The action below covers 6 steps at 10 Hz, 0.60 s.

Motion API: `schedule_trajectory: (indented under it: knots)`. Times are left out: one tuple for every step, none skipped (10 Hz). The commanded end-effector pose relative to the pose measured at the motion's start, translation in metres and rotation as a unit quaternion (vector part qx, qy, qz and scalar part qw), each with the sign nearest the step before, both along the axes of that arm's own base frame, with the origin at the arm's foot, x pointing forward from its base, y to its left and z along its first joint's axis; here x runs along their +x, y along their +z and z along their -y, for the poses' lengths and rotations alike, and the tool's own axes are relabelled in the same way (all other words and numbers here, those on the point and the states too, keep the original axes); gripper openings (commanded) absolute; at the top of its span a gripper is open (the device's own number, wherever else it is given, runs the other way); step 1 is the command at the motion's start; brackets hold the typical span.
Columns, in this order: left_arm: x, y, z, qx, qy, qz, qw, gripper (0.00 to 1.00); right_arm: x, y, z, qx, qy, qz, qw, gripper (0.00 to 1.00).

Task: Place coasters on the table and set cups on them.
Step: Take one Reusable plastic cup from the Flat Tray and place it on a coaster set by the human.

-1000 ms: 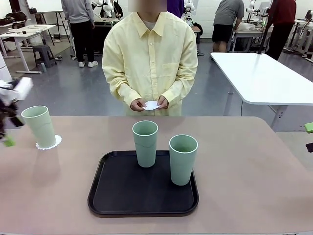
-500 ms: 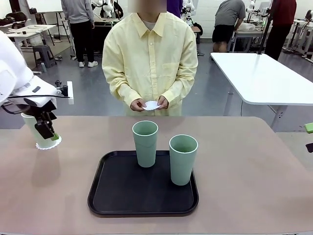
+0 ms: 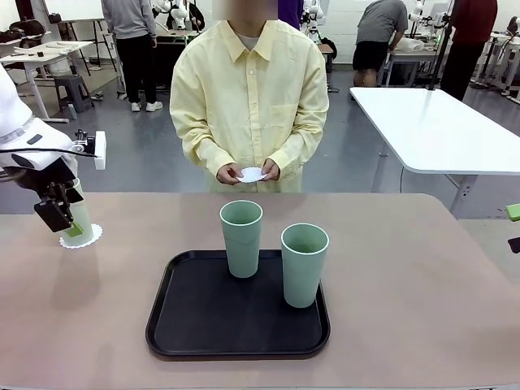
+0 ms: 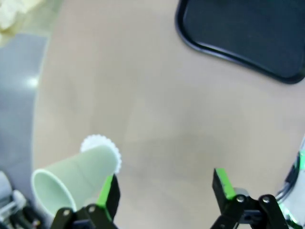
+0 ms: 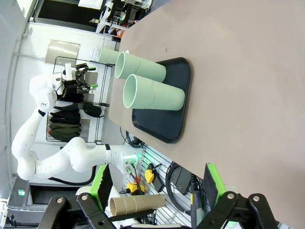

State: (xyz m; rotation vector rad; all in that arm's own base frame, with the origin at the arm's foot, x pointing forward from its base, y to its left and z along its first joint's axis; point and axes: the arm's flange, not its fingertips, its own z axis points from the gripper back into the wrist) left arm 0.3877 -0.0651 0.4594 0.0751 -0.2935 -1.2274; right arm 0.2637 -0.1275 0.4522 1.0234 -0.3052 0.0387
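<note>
Cup (image 4: 78,176) just beside left claw (image 4: 164,183)

Cup (image 4: 76,174) on coaster (image 4: 97,141) stands beside, perhaps touching, the parted fingers (image 4: 107,191).

The left hand (image 3: 65,223) is hiding most of the cup (image 3: 82,214) behind it. The tray (image 4: 248,33) beyond the hand is running past the picture's edge.
</note>
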Motion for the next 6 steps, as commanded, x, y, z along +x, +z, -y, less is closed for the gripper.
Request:
schedule_trajectory:
  knots:
    - [0.0015,0.0009,-0.0007,0.006,-0.007,0.001,1.0,1.0,-0.0001,-0.0003,0.001,0.006,0.004,0.005,1.0,1.0]
    - [0.0015,0.0009,-0.0007,0.006,-0.007,0.001,1.0,1.0,-0.0001,-0.0003,0.001,0.006,0.004,0.005,1.0,1.0]
    - [0.0015,0.0009,-0.0007,0.006,-0.007,0.001,1.0,1.0,-0.0001,-0.0003,0.001,0.006,0.004,0.005,1.0,1.0]
    - [0.0015,0.0009,-0.0007,0.006,-0.007,0.001,1.0,1.0,-0.0001,-0.0003,0.001,0.006,0.004,0.005,1.0,1.0]
    - [0.0015,0.0009,-0.0007,0.006,-0.007,0.001,1.0,1.0,-0.0001,-0.0003,0.001,0.006,0.004,0.005,1.0,1.0]
    - [-0.0001,-0.0001,0.0007,0.0,-0.001,0.0,1.0,1.0,-0.0001,-0.0003,0.001,0.006,0.004,0.005,1.0,1.0]
